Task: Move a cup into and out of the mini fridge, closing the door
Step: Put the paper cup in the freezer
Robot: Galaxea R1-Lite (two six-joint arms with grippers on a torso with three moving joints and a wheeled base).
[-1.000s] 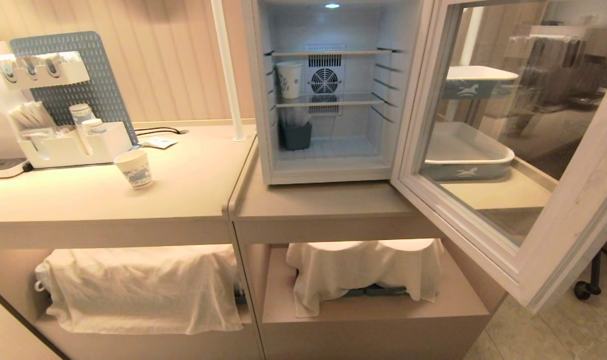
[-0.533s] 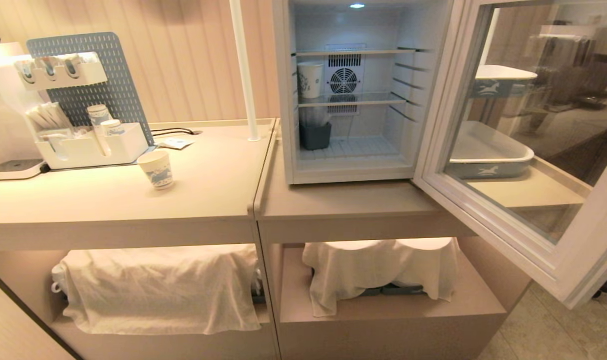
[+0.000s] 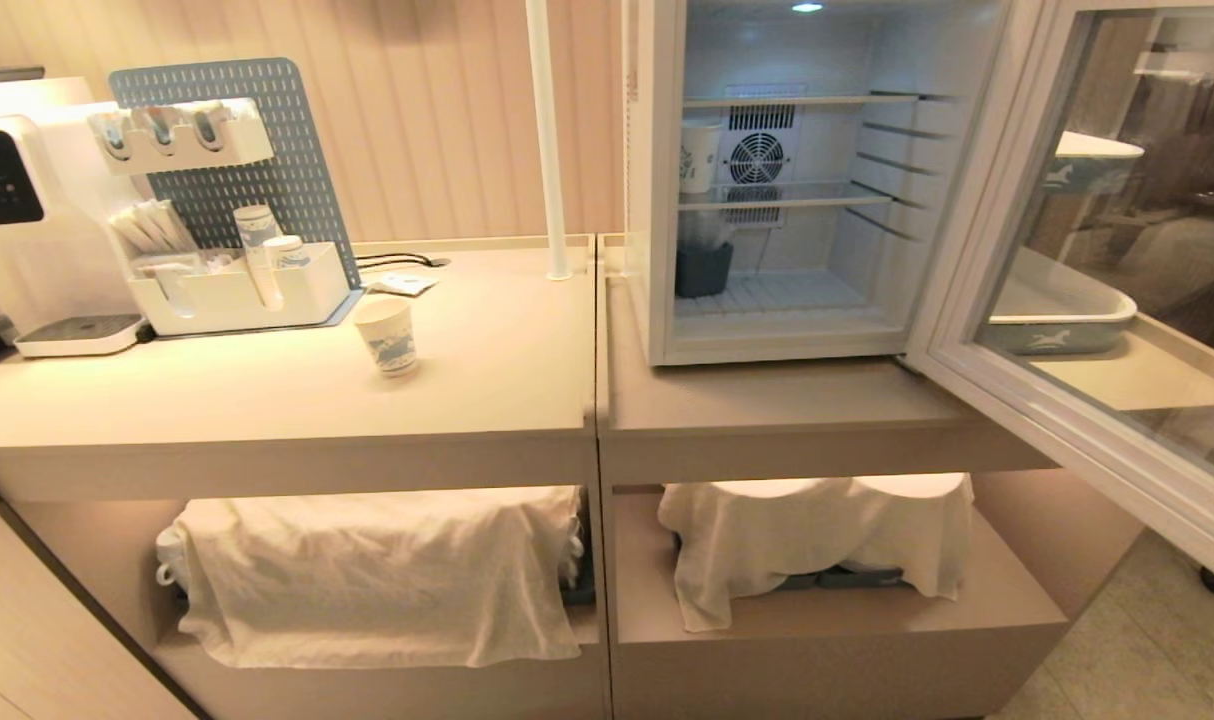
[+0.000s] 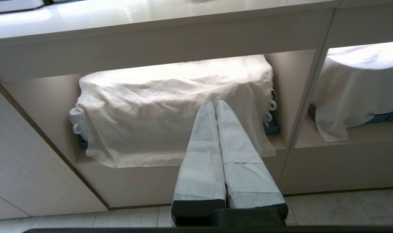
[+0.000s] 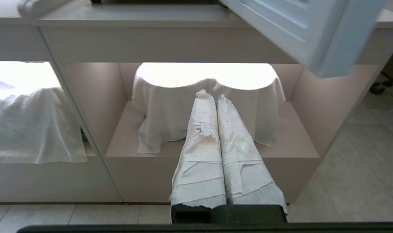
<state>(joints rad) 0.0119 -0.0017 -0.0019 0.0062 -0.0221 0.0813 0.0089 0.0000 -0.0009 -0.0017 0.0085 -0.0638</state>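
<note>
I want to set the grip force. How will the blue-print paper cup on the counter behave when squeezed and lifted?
The cup looks like thin paper, so it probably crushes under a firm squeeze. It seems light and likely empty. Its base is narrower than its rim, so a side nudge may tip it.

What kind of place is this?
Likely a café-style drinks counter: a water dispenser, a rack of paper cups and sachets, and an open mini fridge on the countertop.

Door (image 3: 1117,300) swung wide; mini fridge (image 3: 797,300) mouth unobstructed; bin (image 3: 704,268) low left.
</note>
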